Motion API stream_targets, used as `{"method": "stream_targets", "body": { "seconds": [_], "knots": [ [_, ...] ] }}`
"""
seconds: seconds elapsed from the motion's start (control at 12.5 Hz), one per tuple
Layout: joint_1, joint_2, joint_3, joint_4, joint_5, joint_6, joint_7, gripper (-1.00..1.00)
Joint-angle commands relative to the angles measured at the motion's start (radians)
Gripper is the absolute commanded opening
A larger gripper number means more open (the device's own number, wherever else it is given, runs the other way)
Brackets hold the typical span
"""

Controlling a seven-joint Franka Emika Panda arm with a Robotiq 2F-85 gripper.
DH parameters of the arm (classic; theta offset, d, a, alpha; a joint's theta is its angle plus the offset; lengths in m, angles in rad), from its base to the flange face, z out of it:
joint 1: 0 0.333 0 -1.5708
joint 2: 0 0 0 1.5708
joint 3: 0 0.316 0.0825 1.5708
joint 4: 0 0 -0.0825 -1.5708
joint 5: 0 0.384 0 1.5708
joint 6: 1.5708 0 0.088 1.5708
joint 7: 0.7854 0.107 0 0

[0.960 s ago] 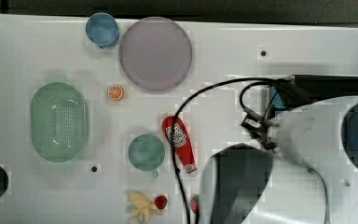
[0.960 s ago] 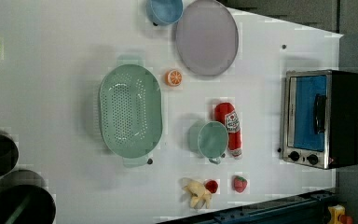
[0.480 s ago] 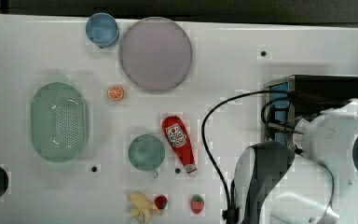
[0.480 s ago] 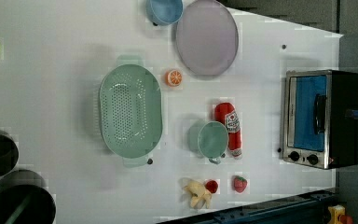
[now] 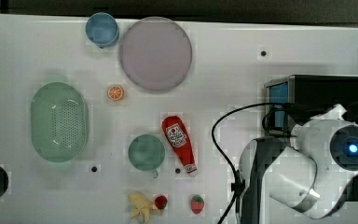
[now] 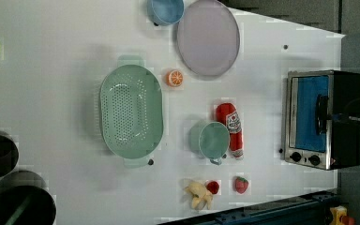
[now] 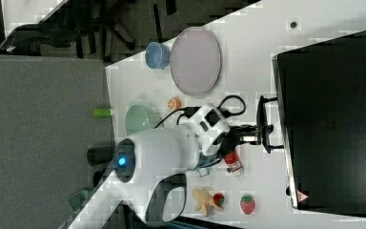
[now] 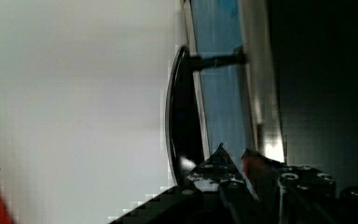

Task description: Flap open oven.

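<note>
In the right view, the arm is reaching from the frame's centre left toward the oven [image 7: 333,119], which is sitting at the right edge of the bench [image 7: 262,57] with its door shut. The tool [image 7: 263,134] is meeting the door's bar handle [image 7: 261,112], whose long axis is running up and down the frame. Its jaws are standing narrowly parted on the oven side of the bar; it is not between them
</note>
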Motion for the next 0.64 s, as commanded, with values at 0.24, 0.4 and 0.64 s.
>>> {"method": "stream_targets", "body": {
  "seconds": [0.24,0.4,0.64],
  "knots": [
    [0.007,0.042,-0.008,0.001,0.004,0.05,-0.071,-0.65],
    [0.009,0.058,0.001,-0.004,0.005,0.064,-0.069,-0.65],
    [0.018,0.064,0.016,-0.006,0.0,0.065,-0.056,-0.65]
  ]
}}
